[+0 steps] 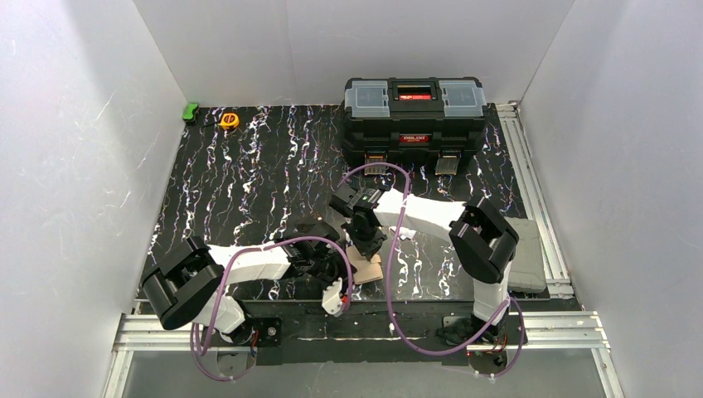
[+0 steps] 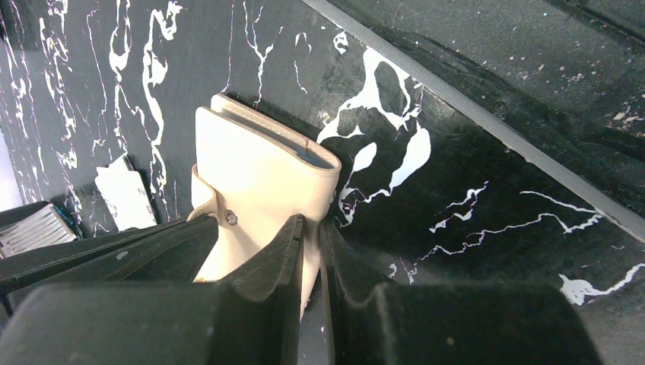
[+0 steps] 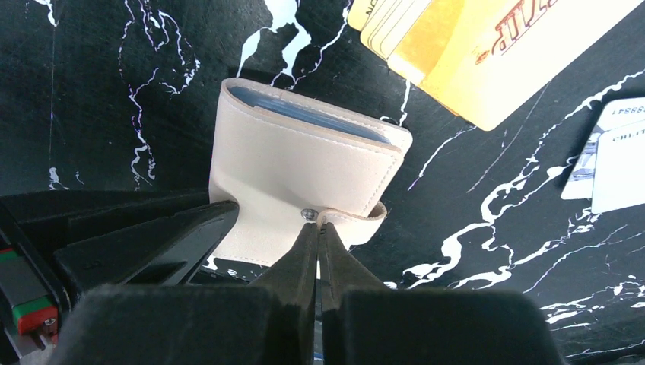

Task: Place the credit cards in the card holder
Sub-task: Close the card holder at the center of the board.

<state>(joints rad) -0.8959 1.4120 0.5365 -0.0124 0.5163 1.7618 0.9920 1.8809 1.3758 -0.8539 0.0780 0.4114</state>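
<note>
The card holder (image 3: 304,167), a cream folded wallet with pale blue showing in its top slot, lies on the black marbled table (image 1: 249,182). My right gripper (image 3: 319,226) is shut on the end of its snap tab, right beside the metal stud. From the other side, my left gripper (image 2: 312,224) is shut on the card holder (image 2: 262,171), with cream leather between the fingers. In the top view the card holder (image 1: 369,270) lies between both wrists near the front edge. Orange-yellow credit cards (image 3: 487,53) lie fanned just beyond the wallet.
White cards (image 3: 608,160) lie to the right of the wallet, and one white card (image 2: 125,194) shows in the left wrist view. A big black toolbox (image 1: 414,116) stands at the back. A yellow tape measure (image 1: 230,120) and a green object (image 1: 191,110) sit at the back left.
</note>
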